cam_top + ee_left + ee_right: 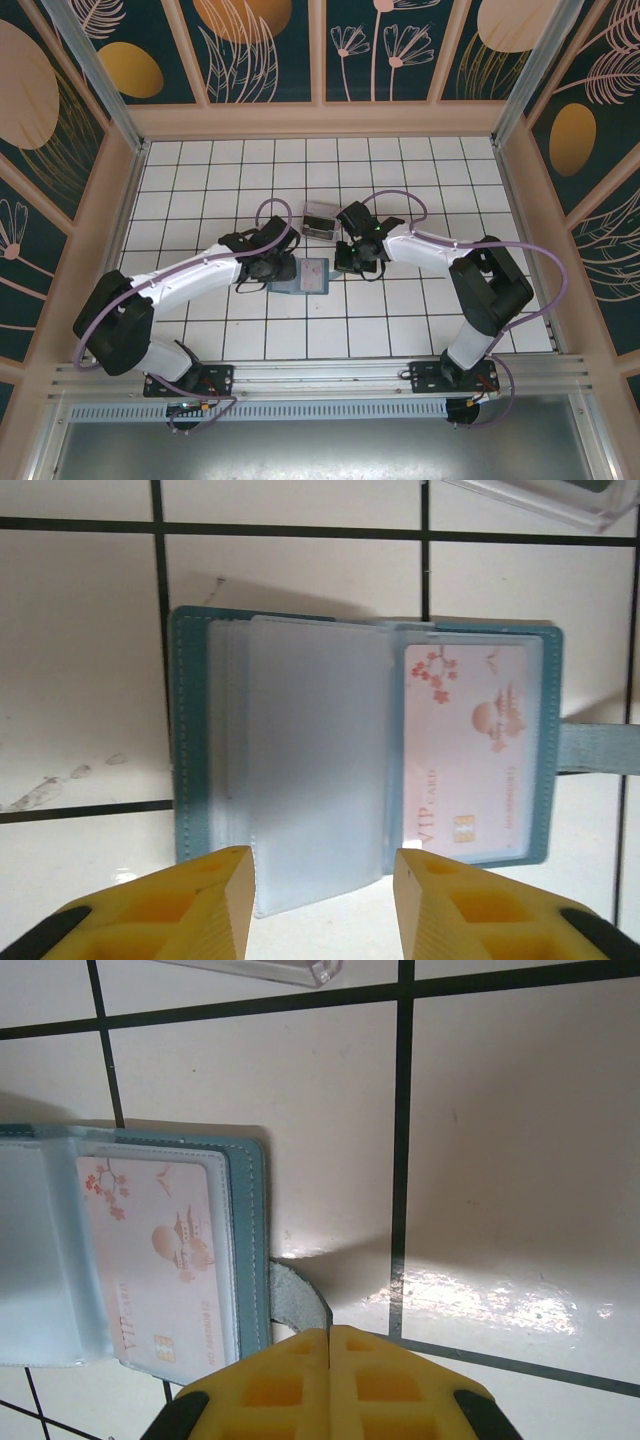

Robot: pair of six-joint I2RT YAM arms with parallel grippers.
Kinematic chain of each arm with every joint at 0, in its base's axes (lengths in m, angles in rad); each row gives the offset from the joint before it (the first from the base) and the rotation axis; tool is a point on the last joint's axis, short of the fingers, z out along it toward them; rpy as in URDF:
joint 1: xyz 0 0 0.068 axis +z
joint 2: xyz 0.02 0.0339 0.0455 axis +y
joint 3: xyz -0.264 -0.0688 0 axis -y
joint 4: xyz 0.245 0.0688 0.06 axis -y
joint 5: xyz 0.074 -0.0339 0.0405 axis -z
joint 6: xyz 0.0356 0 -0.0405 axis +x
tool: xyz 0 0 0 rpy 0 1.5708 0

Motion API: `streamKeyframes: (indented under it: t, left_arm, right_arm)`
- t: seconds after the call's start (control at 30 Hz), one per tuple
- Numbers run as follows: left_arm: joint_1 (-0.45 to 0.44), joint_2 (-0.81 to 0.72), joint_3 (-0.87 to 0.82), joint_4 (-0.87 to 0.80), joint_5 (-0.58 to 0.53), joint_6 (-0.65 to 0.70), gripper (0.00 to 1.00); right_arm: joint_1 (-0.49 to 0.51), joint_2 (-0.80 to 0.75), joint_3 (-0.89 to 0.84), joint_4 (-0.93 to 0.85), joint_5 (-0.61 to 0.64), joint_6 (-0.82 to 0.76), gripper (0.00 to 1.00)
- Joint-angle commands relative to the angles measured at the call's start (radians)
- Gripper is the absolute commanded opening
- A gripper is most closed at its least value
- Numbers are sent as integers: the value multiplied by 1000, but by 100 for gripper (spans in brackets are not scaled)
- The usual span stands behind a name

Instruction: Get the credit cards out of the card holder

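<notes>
— In the right wrist view the card holder [252, 1220] runs off the left edge, and the tip of its strap [298, 1300] is hidden between the closed fingers of the right gripper [329, 1334].
— The clear tray [545, 502]?
— Cut by the top edge. The VIP card [465, 750] has blurred small print.

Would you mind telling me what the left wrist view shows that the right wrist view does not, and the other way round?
Left wrist view's own: the left half of the card holder, its stack of clear sleeves, and the open left gripper at its near edge. Right wrist view's own: the end of the strap curling up into the right gripper, which looks shut on it. Shared: the holder's right half, the pink VIP card in its pocket, a corner of the clear tray.
</notes>
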Motion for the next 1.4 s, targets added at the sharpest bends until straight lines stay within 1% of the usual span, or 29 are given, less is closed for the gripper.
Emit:
streamKeyframes:
  t: [0.0, 0.1, 0.23, 0.37, 0.43, 0.73, 1.1, 1.37]
  left_arm:
    - [20, -10, 27, 73, 96, -5, 41]
    - [28, 22, 21, 170, 192, -26, 38]
    - [40, 83, -8, 281, 261, -36, 34]
    - [68, 123, -34, 384, 347, -45, 32]
    - [76, 139, -38, 409, 370, -45, 31]
    - [110, 202, -68, 412, 380, -48, 29]
    - [111, 236, -86, 402, 367, -45, 29]
    - [111, 230, -75, 356, 309, -33, 29]
  right_arm:
    - [12, 2, 23, -35, 20, 2, 0]
    - [14, 2, 25, -34, 20, 5, 0]
    - [21, 3, 32, -31, 18, 10, 0]
    - [28, 7, 44, -35, 20, 11, 0]
    - [29, 8, 43, -36, 21, 11, 0]
    - [31, 7, 34, -38, 28, 14, 0]
    - [31, 10, 35, -42, 29, 14, 0]
    - [29, 11, 32, -44, 31, 13, 0]
